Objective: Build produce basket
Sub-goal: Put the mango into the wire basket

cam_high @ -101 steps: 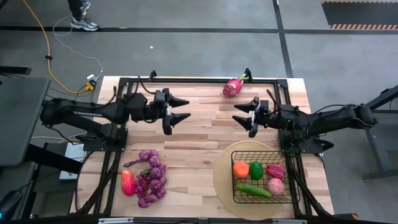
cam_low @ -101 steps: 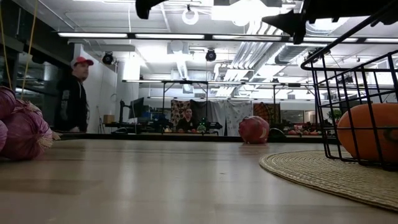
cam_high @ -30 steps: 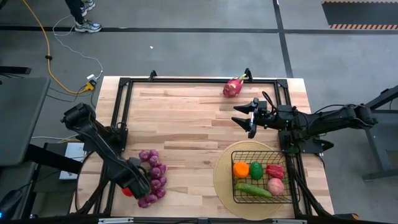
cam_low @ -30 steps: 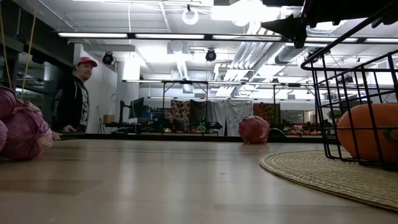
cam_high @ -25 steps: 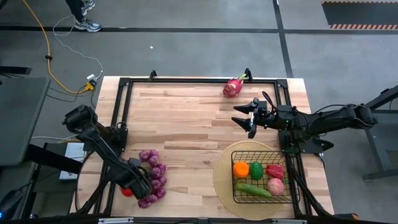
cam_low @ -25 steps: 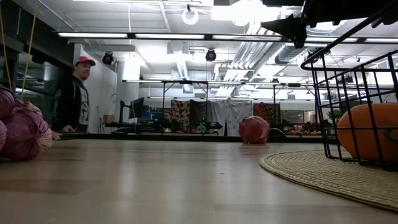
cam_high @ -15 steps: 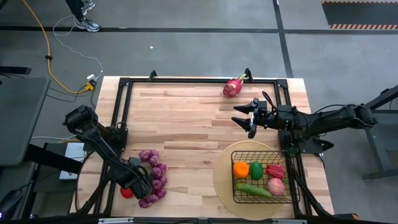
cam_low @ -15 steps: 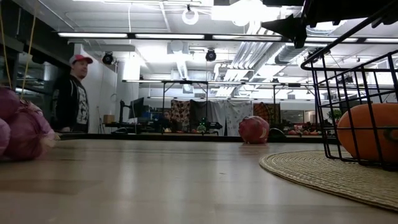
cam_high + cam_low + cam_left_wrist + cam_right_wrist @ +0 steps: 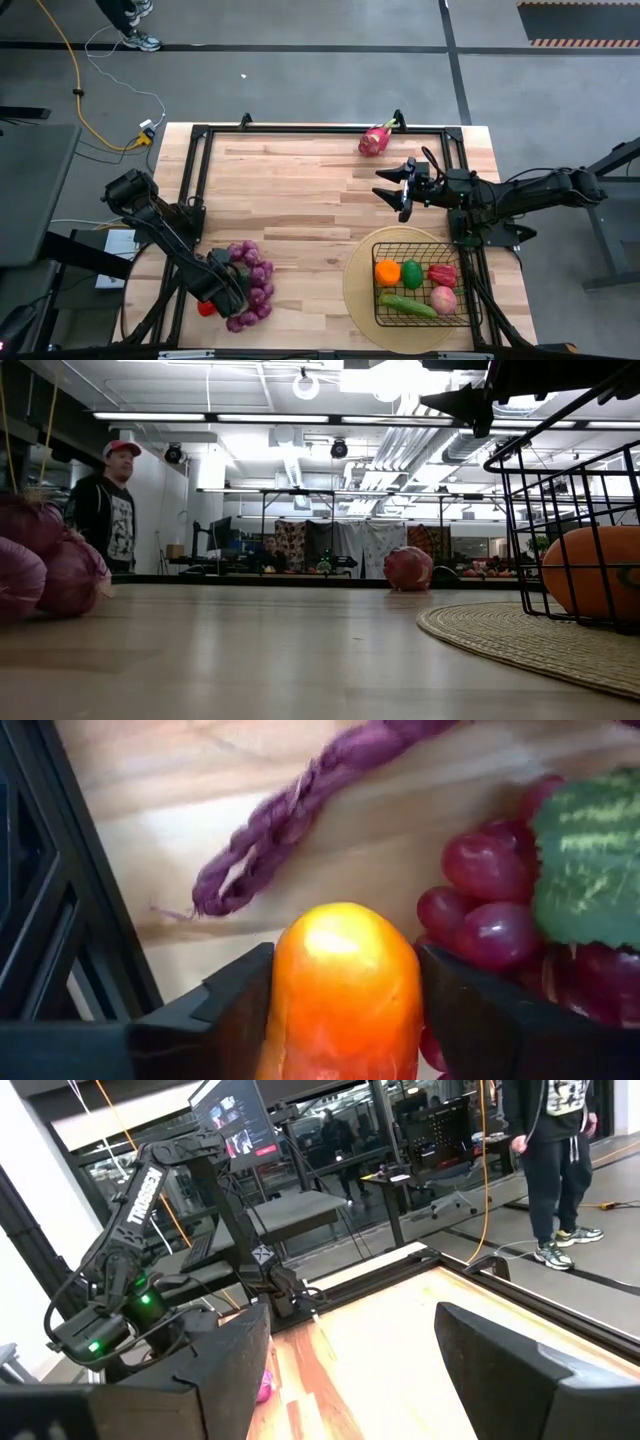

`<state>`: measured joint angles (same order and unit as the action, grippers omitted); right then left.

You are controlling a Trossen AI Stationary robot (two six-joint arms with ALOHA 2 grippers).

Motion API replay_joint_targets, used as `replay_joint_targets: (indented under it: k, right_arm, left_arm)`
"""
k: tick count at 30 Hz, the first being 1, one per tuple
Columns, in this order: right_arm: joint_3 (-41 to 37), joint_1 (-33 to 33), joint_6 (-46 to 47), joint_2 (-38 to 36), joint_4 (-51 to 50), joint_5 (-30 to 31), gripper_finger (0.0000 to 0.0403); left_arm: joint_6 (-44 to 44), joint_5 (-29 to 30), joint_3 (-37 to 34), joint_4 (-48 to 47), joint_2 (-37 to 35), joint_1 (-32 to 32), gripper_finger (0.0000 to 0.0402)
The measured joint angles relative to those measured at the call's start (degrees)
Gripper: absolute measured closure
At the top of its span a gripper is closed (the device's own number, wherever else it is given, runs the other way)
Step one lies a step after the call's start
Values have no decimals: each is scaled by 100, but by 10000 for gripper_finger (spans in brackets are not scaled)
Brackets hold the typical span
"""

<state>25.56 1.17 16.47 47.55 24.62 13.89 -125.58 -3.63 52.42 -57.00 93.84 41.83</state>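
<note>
We see purple grapes (image 9: 252, 285) beside a red-orange mango (image 9: 343, 990), a pink dragon fruit (image 9: 374, 140), and a black basket (image 9: 381, 249) on a tan mat (image 9: 357, 283).

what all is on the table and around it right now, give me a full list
basket: one, black wire, on the mat, table's near right
mat: one, tan, round, under the basket
orange: one, in the basket
cucumber: one, green, in the basket
dragon fruit: one, pink, far edge of the table
grapes: one purple bunch, beside a braid of purple onions, near left
mango: one, orange-red, beside the grapes
person: one, red cap, beyond the table
left pincer: closing on the mango
right pincer: open, above the table's right middle
</note>
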Motion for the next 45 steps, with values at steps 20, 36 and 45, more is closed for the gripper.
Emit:
replay_joint_targets:
  k: [20,36,45]
  right_arm:
    - [0,0,23,-1,223,-7,128]
    - [0,-2,729,330,781,-297,128]
    - [457,-2,317,1069,925,-960,128]
  left_arm:
    - [2955,4149,923,-1399,-3024,-1081,203]
    - [10876,3038,521,4965,-3618,-4581,203]
    - [10926,819,-37,7692,-2533,-5436,203]
